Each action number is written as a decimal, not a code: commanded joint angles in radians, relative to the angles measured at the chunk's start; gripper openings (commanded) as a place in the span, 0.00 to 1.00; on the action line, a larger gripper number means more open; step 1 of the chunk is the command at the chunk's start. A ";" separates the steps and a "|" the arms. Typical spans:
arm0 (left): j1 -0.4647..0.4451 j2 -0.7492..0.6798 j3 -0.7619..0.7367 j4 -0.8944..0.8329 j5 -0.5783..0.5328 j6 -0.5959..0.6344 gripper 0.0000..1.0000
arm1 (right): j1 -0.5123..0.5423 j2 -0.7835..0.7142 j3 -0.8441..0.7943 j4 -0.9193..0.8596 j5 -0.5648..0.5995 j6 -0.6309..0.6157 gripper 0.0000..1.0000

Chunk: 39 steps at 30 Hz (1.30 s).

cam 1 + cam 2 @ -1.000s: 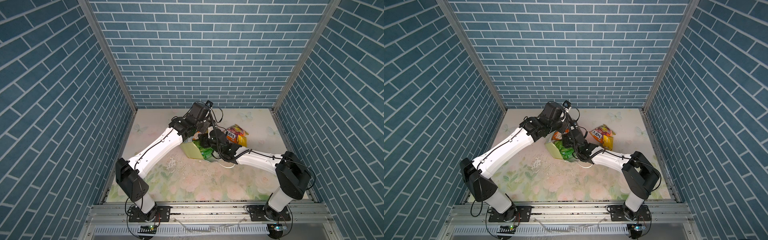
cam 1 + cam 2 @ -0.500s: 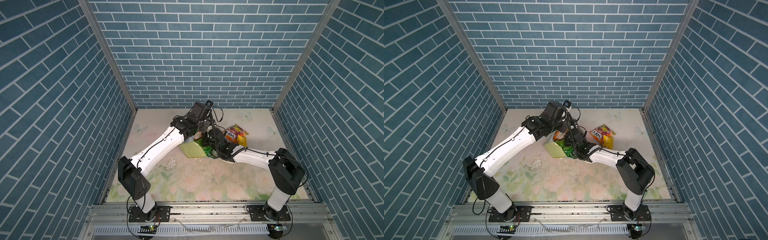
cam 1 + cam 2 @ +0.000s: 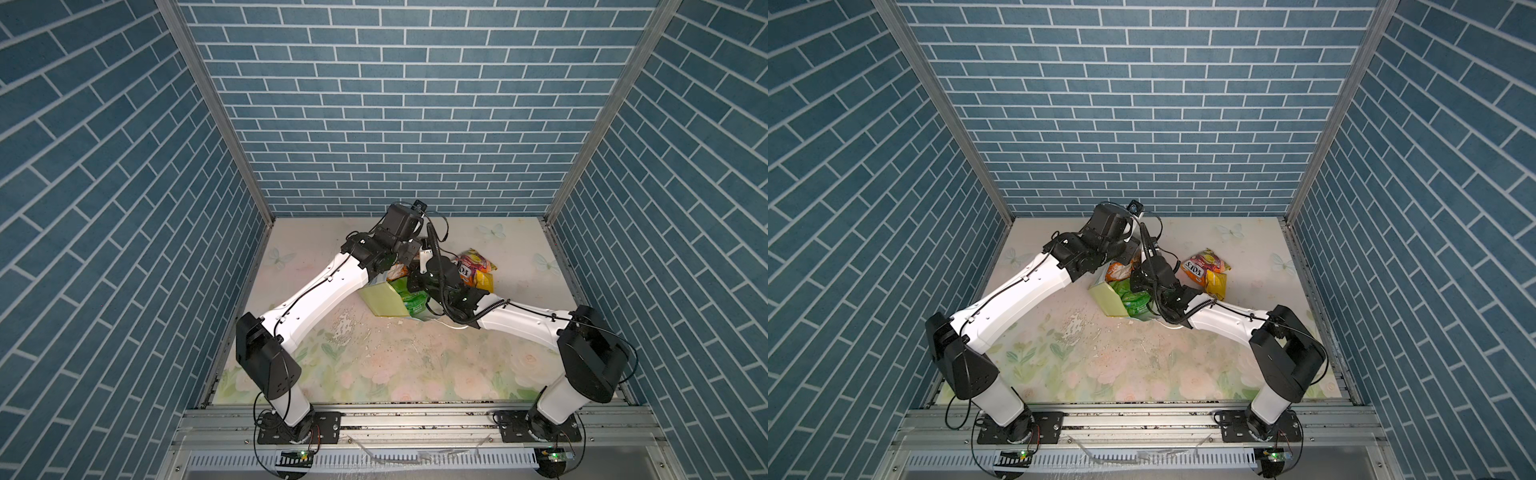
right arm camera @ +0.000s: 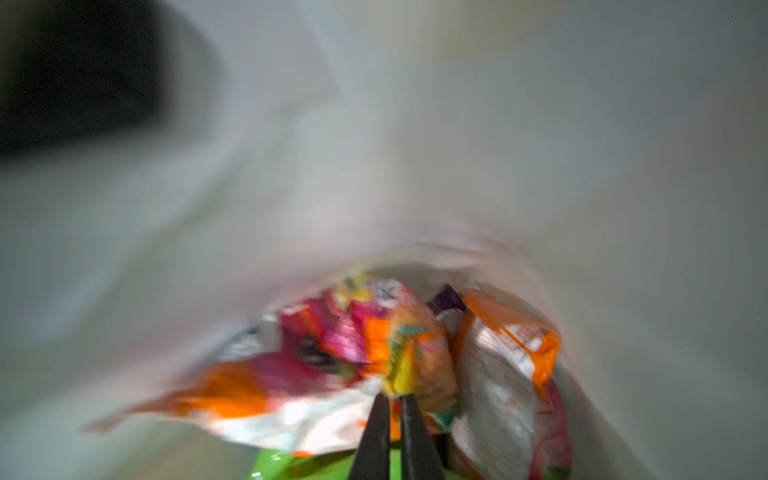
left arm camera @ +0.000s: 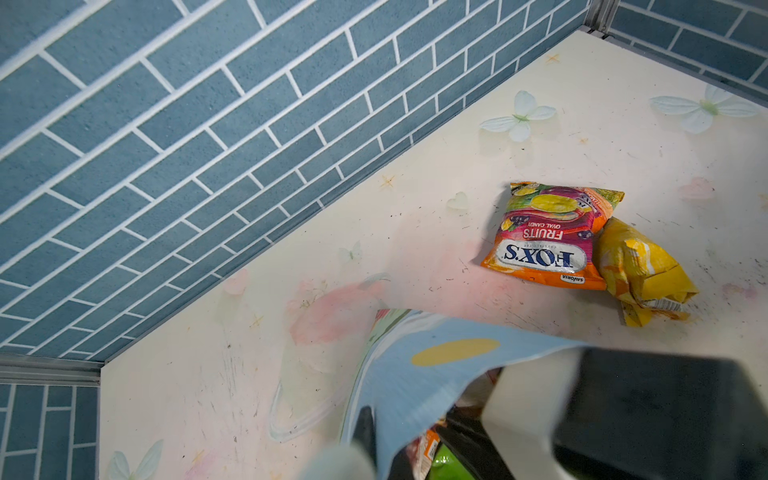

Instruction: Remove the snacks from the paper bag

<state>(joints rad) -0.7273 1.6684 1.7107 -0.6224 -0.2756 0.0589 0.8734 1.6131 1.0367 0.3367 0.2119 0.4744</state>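
one orange-pink packet pinched by right hand, inside paper bag

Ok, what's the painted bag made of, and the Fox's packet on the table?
The painted bag: seemingly matte printed paper; its wall bends in one stiff curve. The Fox's packet: probably glossy plastic film; wrinkled and slightly shiny.

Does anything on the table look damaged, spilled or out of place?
Yes. The table cover is scraped white and flaking near the paper bag. The yellow packet lies crumpled.
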 commanded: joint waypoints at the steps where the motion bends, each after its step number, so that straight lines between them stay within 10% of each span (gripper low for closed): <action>1: -0.011 -0.041 0.008 0.101 -0.017 0.004 0.00 | -0.007 -0.055 -0.013 0.058 -0.035 0.025 0.09; 25: -0.011 -0.036 0.021 0.112 -0.016 0.005 0.00 | -0.016 -0.023 0.013 0.069 -0.292 0.161 0.44; 39: -0.011 -0.044 0.023 0.108 -0.005 -0.005 0.00 | -0.016 0.053 0.058 0.056 -0.307 0.167 0.33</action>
<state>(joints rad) -0.7319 1.6684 1.7103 -0.6090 -0.2703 0.0601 0.8608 1.6489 1.0664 0.3828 -0.0902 0.6247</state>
